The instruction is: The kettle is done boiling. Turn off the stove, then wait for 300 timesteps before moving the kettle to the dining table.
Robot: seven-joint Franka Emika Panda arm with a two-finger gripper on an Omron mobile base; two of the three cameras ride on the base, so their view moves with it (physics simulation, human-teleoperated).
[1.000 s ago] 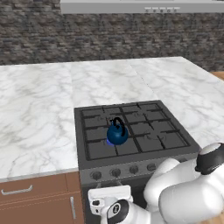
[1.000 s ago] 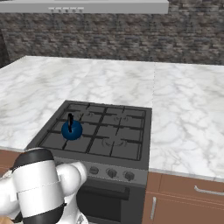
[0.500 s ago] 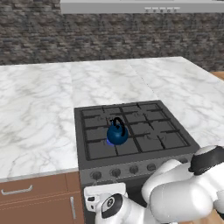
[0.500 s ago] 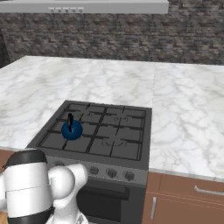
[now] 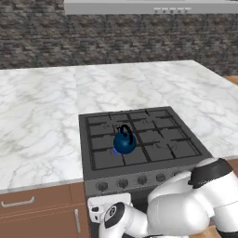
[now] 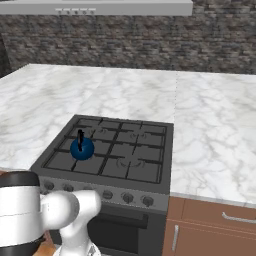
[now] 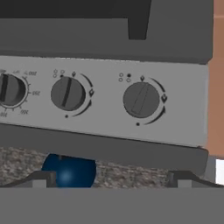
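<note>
The small blue kettle point(image 5: 124, 143) point(image 6: 82, 148) stands upright on a front-left burner of the dark grey stove point(image 5: 153, 139) point(image 6: 135, 170). My arm is folded low in front of the range, with the hand point(image 5: 104, 208) facing the row of front knobs point(image 5: 139, 180) point(image 6: 125, 197). The hand view is rolled upside down. It shows three knobs point(image 7: 141, 99) close up, and the kettle point(image 7: 69, 170) appears below the panel. My gripper point(image 7: 111, 181) is open, its tips wide apart with nothing between them. The dining table is out of view.
White marble counter point(image 5: 42, 125) point(image 6: 215, 135) surrounds the stove on both sides and behind. Brown cabinet drawers point(image 5: 32, 209) point(image 6: 215, 225) flank the oven. A dark stone wall and a grey range hood point(image 5: 148, 7) stand behind.
The arm has shifted slightly left and lower in front of the stove. The kettle has not moved and the gripper stays open.
</note>
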